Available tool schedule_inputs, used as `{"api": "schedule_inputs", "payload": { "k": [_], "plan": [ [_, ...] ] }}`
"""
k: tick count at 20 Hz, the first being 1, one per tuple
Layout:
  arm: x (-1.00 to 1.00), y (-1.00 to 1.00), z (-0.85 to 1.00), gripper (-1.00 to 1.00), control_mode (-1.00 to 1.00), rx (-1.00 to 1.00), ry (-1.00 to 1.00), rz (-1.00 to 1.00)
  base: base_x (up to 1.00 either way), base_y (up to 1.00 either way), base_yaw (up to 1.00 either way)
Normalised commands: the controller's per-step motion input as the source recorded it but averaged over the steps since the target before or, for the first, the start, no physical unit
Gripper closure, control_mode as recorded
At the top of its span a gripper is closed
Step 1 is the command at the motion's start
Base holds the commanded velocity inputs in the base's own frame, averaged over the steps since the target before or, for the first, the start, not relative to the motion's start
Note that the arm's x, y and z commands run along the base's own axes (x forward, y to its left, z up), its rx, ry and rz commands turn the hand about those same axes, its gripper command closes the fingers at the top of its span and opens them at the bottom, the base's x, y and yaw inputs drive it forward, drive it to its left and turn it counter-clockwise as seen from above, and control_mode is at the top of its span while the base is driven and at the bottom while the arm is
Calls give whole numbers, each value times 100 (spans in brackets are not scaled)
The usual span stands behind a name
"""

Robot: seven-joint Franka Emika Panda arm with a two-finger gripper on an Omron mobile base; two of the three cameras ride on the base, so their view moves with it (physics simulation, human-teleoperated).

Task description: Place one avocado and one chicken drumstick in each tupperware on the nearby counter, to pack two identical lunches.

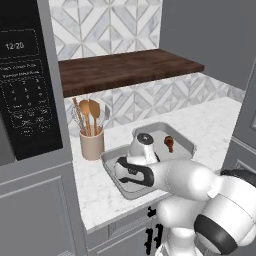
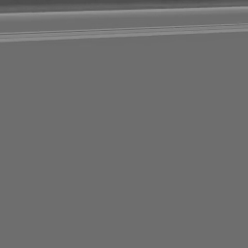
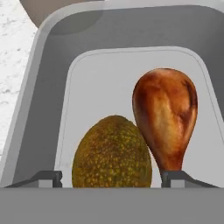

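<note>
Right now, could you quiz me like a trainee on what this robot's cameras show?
1. True or false: the nearer tupperware holds both an avocado and a chicken drumstick.
2. What lies in the farther tupperware? A) a chicken drumstick B) a spoon C) a cup
3. What holds the wooden utensils?

Key: 1 true; 2 A; 3 a beige holder on the counter.

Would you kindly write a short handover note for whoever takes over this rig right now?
Hand: open, low over the near tupperware, fingertips either side of the avocado.
Near tupperware: holds that avocado and one chicken drumstick side by side, so it looks packed.
Far tupperware on the counter: holds the second chicken drumstick. No avocado seen in it, though the arm hides part.
Left: an avocado for the far tupperware.
</note>
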Motion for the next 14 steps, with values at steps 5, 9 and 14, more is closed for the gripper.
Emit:
{"api": "schedule_inputs", "payload": {
  "k": [5, 9, 14],
  "plan": [
    [-3, 0, 22, -100, -100, 0, 0, 0, 0, 0, 0],
    [-54, -18, 52, -100, -100, 1, -4, -10, 0, 0, 0],
    [-50, -74, 47, -100, -100, 0, -10, -29, 0, 0, 0]
  ]
}}
